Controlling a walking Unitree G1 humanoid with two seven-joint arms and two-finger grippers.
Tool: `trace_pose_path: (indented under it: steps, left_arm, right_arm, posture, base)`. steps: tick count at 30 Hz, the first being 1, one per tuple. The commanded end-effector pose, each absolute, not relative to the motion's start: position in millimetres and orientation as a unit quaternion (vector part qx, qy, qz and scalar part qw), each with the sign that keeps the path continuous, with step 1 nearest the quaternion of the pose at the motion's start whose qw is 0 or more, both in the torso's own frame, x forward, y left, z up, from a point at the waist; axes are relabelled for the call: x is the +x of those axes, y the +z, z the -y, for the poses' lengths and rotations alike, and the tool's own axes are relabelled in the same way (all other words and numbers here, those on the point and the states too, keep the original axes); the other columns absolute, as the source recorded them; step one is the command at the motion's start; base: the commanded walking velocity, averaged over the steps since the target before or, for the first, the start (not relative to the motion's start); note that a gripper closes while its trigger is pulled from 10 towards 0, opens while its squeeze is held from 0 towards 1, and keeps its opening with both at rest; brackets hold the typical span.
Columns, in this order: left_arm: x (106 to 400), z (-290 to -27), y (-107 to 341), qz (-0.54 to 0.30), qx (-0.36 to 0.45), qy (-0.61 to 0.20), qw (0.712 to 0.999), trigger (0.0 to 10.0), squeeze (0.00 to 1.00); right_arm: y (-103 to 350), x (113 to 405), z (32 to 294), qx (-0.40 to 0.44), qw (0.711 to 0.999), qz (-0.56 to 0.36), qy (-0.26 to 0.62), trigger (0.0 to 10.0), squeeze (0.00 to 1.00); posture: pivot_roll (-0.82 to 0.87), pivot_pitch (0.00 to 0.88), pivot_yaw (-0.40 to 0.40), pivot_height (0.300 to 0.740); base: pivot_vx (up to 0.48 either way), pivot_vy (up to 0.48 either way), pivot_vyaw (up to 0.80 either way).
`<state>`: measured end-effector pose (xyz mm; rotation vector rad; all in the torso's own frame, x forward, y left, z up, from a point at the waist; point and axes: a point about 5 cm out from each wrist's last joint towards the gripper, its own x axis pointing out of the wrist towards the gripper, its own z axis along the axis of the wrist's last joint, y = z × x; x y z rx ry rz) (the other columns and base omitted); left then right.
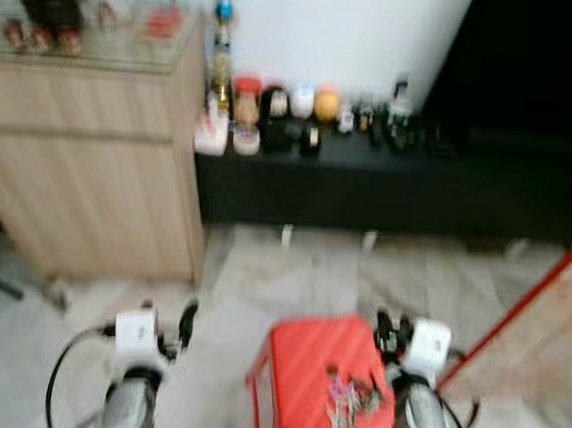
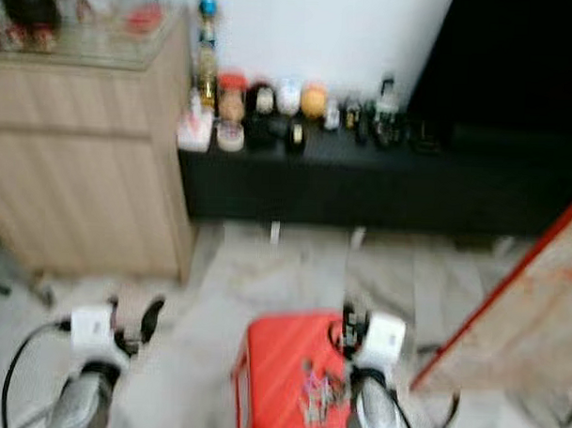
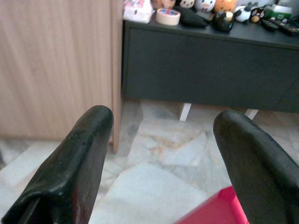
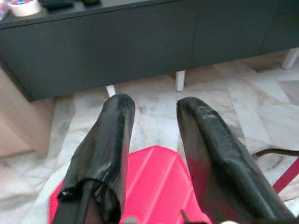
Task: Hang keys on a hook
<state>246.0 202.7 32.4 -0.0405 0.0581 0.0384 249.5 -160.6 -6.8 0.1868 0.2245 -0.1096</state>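
Lying in a loose bunch on the near end of the red stool (image 1: pixel 318 365), the keys (image 1: pixel 350 397) sit just beside the right tool (image 1: pixel 392 332), whose two black fingers (image 4: pixel 112 140) stand spread with a narrow gap and hold nothing; the left tool (image 1: pixel 186 319), off to the stool's left over the marble floor (image 1: pixel 265 279), is spread wider and also empty. The main risk is a bad pick: the bunch is a flat tangle on a ribbed plastic top, so fingers coming down could shove it toward the stool's edge and off, or catch a single key and leave the rest dangling. The head views are blurred, so aiming on them alone invites a miss. No hook can be made out near the wooden cabinet (image 1: pixel 90 160) or the dark low bench (image 1: pixel 381 189) crowded with small figures (image 1: pixel 299 106), so carrying the keys there could knock those over
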Motion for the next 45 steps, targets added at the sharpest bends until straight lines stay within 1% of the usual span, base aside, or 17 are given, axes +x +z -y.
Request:
trace_pose_path:
  steps: [1, 19, 21, 23, 30, 39, 40, 45]
  left_arm:
    - [243.6, -193.8, 27.5, -0.041, -0.032, 0.008, 0.999, 10.0, 0.00]
    - [242.5, -190.5, 25.2, -0.047, -0.036, 0.006, 0.998, 10.0, 0.00]
    - [242.5, -190.4, 25.2, -0.047, -0.036, 0.005, 0.998, 10.0, 0.00]
    - [242.7, -190.6, 25.1, -0.047, -0.036, 0.006, 0.998, 10.0, 0.00]
    - [244.1, -191.4, 26.2, -0.046, -0.034, 0.009, 0.998, 10.0, 0.00]
    - [246.0, -188.6, 26.4, -0.047, -0.032, 0.005, 0.998, 10.0, 0.00]
    - [245.9, -187.8, 26.3, -0.048, -0.032, 0.003, 0.998, 10.0, 0.00]
    - [244.6, -187.7, 25.2, -0.051, -0.030, 0.004, 0.998, 10.0, 0.00]
  right_arm:
    - [-10.0, 244.7, 170.4, 0.092, 0.986, -0.117, -0.072, 10.0, 0.00]
    - [-14.0, 246.0, 168.9, 0.080, 0.985, -0.143, -0.058, 10.0, 0.00]
    - [-14.0, 246.4, 168.6, 0.078, 0.985, -0.145, -0.056, 10.0, 0.00]
    - [-13.4, 247.8, 167.3, 0.080, 0.985, -0.145, -0.051, 10.0, 0.00]
    - [-11.2, 251.9, 163.2, 0.100, 0.984, -0.141, -0.045, 10.0, 0.00]
    - [-11.6, 253.0, 157.6, 0.108, 0.983, -0.145, -0.024, 10.0, 0.00]
    - [-13.8, 252.5, 157.7, 0.106, 0.981, -0.157, -0.026, 10.0, 0.00]
    - [-15.6, 252.3, 156.9, 0.108, 0.980, -0.164, -0.020, 10.0, 0.00]
  posture:
    - [0.03, 0.000, -0.110, 0.740]
    - [0.03, 0.000, -0.109, 0.740]
    - [0.03, 0.000, -0.110, 0.736]
    - [0.03, 0.000, -0.110, 0.716]
    - [0.03, 0.002, -0.106, 0.686]
    - [0.02, 0.007, -0.106, 0.686]
    - [0.02, 0.008, -0.106, 0.686]
    - [0.02, 0.013, -0.108, 0.659]
  base:
    - [0.000, 0.000, 0.00]
    - [0.000, 0.000, 0.00]
    - [0.000, 0.000, 0.00]
    - [0.000, 0.000, 0.00]
    - [0.000, 0.000, 0.00]
    - [0.000, 0.000, 0.00]
    - [0.000, 0.000, 0.00]
    - [0.000, 0.000, 0.00]
